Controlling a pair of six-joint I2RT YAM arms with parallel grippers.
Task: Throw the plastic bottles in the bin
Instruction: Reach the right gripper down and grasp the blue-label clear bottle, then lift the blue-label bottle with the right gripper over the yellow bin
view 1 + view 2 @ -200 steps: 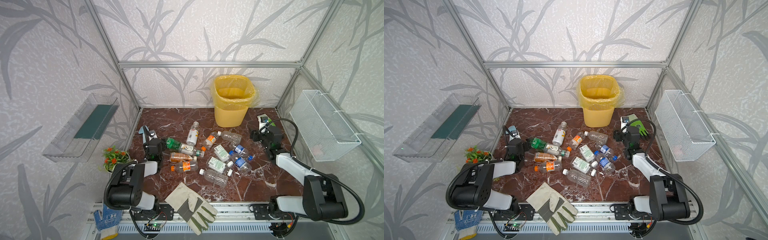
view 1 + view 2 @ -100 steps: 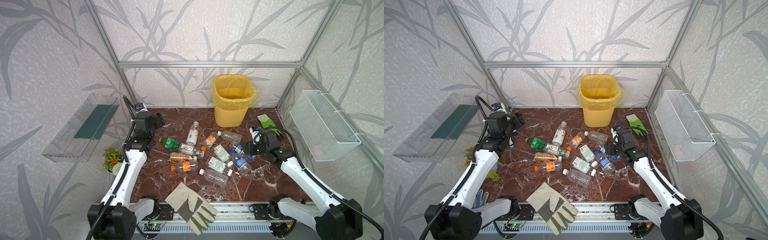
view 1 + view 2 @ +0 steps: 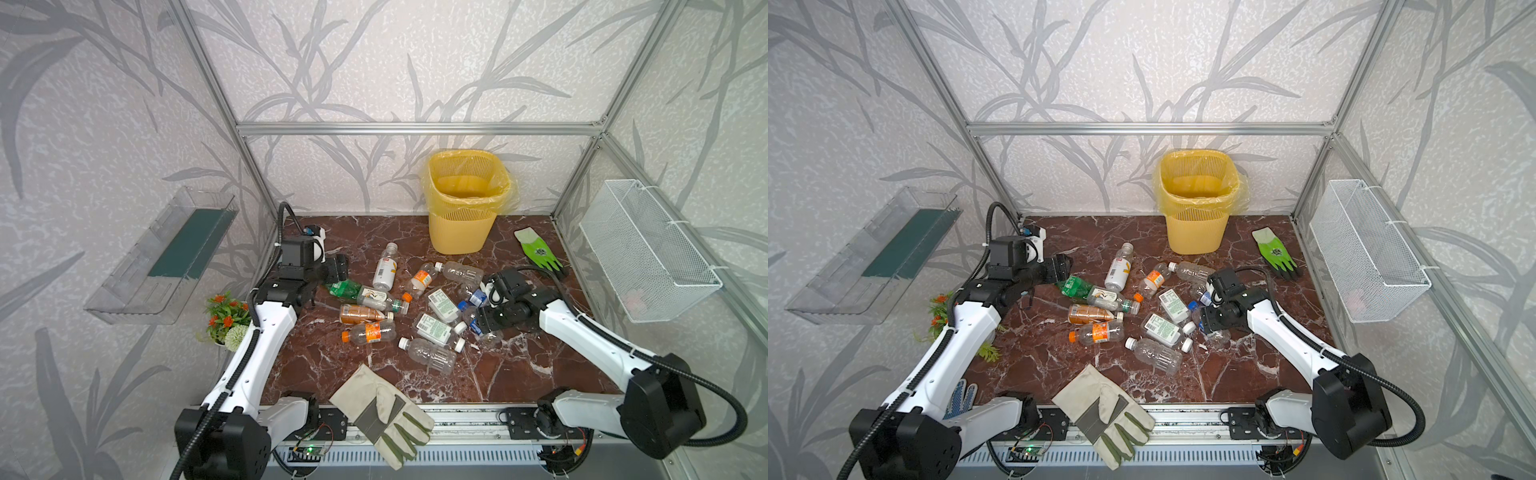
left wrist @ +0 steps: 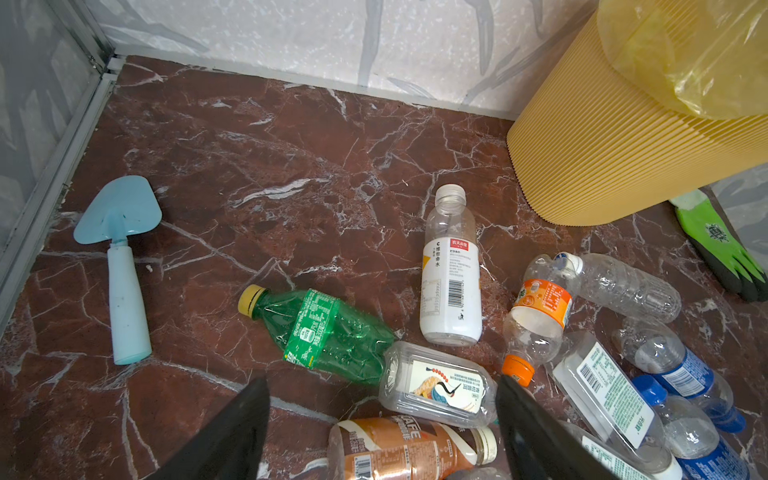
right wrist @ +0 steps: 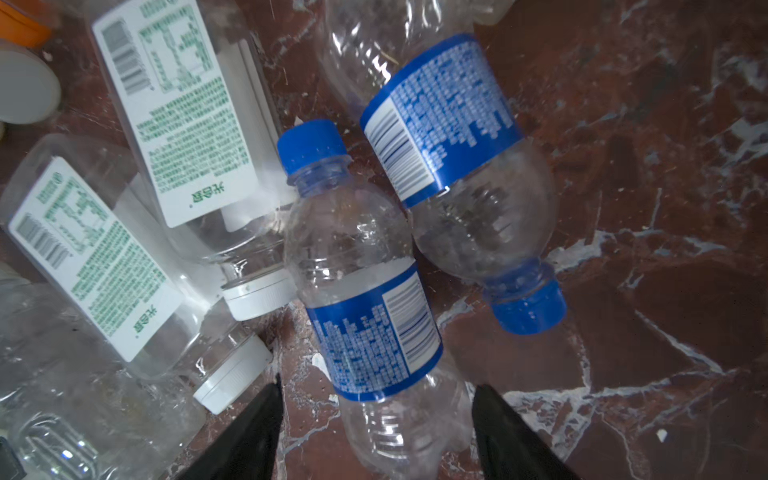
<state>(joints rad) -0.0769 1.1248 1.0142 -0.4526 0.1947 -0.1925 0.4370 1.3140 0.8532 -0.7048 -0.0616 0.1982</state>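
Clear plastic with a blue cap, the bottle [image 5: 361, 291] lies flat on the desk [image 3: 332, 365], on the right side of the heap [image 3: 374, 303], well apart from the bin [image 3: 461, 232] at the back. Its cap points away from the right claw [image 5: 377, 384]; its body runs in between the spread fingers [image 5: 245, 436]. I think picking up comes now: go lower, then squeeze. The left claw [image 4: 381, 379] hangs spread too.
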